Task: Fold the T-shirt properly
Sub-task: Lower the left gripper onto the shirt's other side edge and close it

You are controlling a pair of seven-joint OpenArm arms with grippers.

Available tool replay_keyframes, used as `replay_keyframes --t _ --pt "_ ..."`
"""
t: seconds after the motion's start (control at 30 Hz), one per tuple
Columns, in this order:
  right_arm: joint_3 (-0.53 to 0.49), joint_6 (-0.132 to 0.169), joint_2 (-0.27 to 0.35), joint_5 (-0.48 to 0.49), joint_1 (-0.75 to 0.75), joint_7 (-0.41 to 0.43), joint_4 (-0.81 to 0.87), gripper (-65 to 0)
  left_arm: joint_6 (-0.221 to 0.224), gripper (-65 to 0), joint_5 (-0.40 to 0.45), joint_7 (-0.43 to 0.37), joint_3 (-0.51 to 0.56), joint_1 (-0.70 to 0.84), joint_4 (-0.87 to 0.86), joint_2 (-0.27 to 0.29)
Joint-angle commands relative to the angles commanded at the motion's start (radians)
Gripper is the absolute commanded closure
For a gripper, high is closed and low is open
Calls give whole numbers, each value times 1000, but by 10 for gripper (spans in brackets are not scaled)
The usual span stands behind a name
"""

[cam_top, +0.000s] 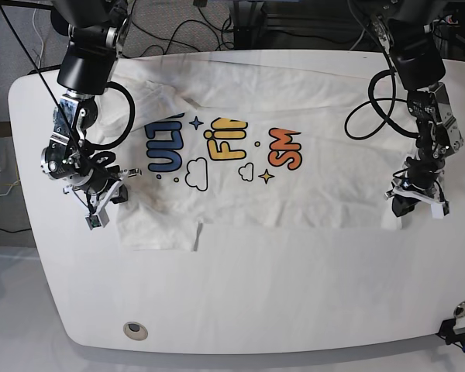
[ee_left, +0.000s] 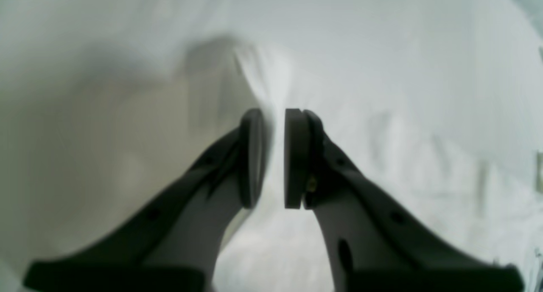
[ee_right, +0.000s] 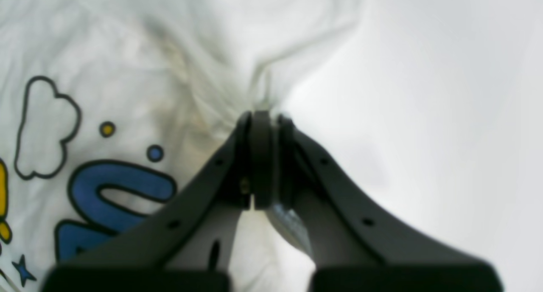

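Left wrist: white T-shirt (ee_left: 348, 224) blurred, ridged; left gripper (ee_left: 271, 158) slightly parted over an edge, grip unclear.

Right wrist: blue print, cloud outline; right gripper (ee_right: 271, 160) closed on bunched cloth.

Base: shirt spread across tabletop's (cam_top: 256, 294) far half, sleeve flap turned nearward; arms hide both sides.

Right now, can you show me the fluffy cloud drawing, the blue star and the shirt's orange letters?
Cloud drawing (ee_right: 47, 126): right wrist view, on its white inside.
Blue star (cam_top: 196, 123): base view, on its middle.
Orange letters (cam_top: 284, 159): base view, on the "SM".
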Motion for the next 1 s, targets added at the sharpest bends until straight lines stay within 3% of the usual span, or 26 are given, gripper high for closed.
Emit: replay_keyframes --t 0.1,0.37,0.4,0.53,0.6,0.67,0.8,1.0 --pt "0 0 0 0 2 0 0 0 -32 0 0 2 0 3 21 0" --pt "0 0 -2 0 2 0 0 0 -38 0 5 2 0 8 17 -5" --pt "0 0 -2 0 2 0 0 0 -37 -19 5 2 0 18 17 -8" --pt "0 0 -2 0 2 0 -2 0 -31 -329 6 2 0 29 14 -26" --pt "0 0 -2 0 2 0 -3 0 8 -400 8 0 0 29 6 -28" --pt "0 0 -2 0 2 0 -3 0 55 -403 8 -3 0 29 -6 -28" --pt "0 0 -2 0 2 0 -3 0 57 -405 9 -3 3 26 -11 -28" --pt "0 0 -2 0 2 0 -3 0 55 -403 9 -8 6 -38 -178 -26"
